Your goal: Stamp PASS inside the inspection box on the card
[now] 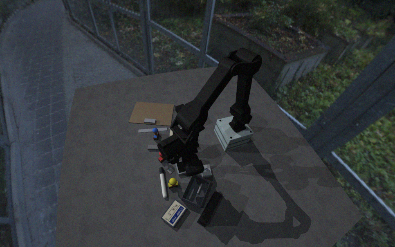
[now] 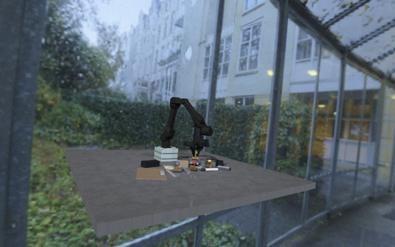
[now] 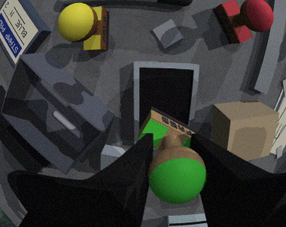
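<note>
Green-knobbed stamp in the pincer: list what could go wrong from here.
1. The green-knobbed stamp hangs upright in the pincer, but it may still ink unevenly on the black ink pad.
2. The tan block sits close beside the pad; the fingers might clip it.
</note>
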Motion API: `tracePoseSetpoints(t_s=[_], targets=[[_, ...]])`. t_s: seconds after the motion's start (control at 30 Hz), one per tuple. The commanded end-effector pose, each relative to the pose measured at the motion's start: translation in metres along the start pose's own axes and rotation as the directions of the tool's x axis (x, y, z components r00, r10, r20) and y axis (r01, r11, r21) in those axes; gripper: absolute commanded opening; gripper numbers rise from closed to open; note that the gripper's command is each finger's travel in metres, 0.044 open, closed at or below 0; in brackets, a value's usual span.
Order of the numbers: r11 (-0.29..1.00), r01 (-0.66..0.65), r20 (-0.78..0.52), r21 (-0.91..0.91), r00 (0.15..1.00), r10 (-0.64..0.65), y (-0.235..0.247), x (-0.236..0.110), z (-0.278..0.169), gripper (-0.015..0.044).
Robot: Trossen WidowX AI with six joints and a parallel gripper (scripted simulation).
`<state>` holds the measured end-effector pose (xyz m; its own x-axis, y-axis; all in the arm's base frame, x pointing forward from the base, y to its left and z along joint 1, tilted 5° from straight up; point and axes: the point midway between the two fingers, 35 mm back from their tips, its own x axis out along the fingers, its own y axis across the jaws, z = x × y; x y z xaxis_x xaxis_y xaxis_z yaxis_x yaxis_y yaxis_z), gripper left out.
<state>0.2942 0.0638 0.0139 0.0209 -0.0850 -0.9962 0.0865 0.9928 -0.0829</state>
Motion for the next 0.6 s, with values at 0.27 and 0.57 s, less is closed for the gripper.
tracePoseSetpoints(t_s=[0.27,0.57], targets=[[1.000,-0.001,0.006,0.005,1.000,0.001,0.000,-0.020,0.001,0.0000],[0.974,-0.001,0.004,0.227,1.000,0.000,-0.027,-0.020,0.005,0.0000]])
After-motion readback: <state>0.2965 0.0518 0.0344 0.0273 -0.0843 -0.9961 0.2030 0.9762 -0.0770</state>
